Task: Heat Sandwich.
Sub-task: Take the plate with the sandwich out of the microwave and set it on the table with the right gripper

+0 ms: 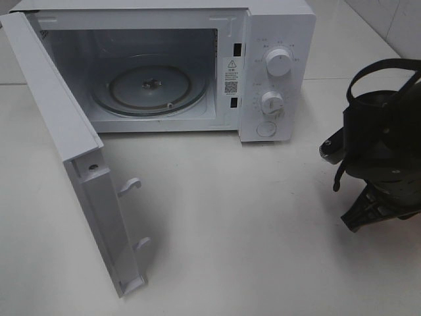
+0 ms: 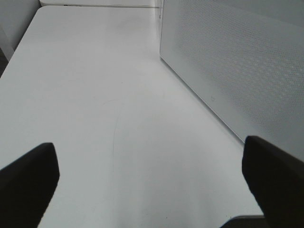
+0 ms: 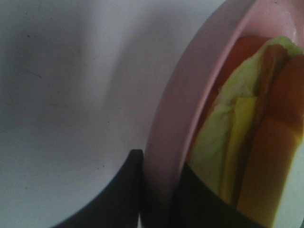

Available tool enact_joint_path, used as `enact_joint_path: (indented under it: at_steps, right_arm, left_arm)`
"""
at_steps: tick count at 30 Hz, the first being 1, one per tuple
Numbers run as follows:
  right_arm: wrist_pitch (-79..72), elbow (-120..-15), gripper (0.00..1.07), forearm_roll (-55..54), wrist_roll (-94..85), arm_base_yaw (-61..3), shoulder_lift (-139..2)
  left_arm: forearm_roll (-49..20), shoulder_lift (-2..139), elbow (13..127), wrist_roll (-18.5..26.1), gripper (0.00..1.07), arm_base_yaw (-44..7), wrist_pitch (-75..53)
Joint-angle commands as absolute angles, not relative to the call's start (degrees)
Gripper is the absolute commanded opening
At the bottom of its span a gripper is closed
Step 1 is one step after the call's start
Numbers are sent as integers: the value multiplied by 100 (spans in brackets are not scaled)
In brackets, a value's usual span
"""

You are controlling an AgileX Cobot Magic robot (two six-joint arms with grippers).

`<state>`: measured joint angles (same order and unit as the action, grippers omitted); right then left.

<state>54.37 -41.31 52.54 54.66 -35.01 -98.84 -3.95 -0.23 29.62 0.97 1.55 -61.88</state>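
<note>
In the right wrist view, the sandwich (image 3: 242, 137) lies on a round pink plate (image 3: 175, 118), showing pale yellow and orange-brown layers. My right gripper (image 3: 161, 180) is shut on the plate's rim, one dark finger under it and one over it. From the exterior high view only the right arm (image 1: 378, 158) shows, at the right edge of the table; plate and sandwich are out of that frame. My left gripper (image 2: 152, 185) stands open above bare table, nothing between its fingers, next to a white perforated panel (image 2: 237, 61).
A white microwave (image 1: 276, 26) stands at the back with its door (image 1: 72, 151) swung wide open toward the front left. Its glass turntable (image 1: 150, 89) is bare. Two knobs (image 1: 279, 62) sit on its right panel. White table (image 1: 230, 217) lies in front.
</note>
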Motion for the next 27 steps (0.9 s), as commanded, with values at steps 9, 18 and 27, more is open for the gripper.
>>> enact_joint_path:
  at_steps: [9, 18, 27]
  right_arm:
    - [5065, -4165, 8, 5437, 5644, -3019, -10565]
    - [4859, -4165, 11, 5523, 5976, -2853, -11041]
    - [4761, -4165, 13, 5529, 6148, -2853, -11087]
  left_arm:
    - [-395, -143, 2951, 74, 100, 172, -6131]
    - [-395, -143, 2951, 74, 100, 172, -6131]
    - [-395, -143, 2951, 74, 100, 172, -6131]
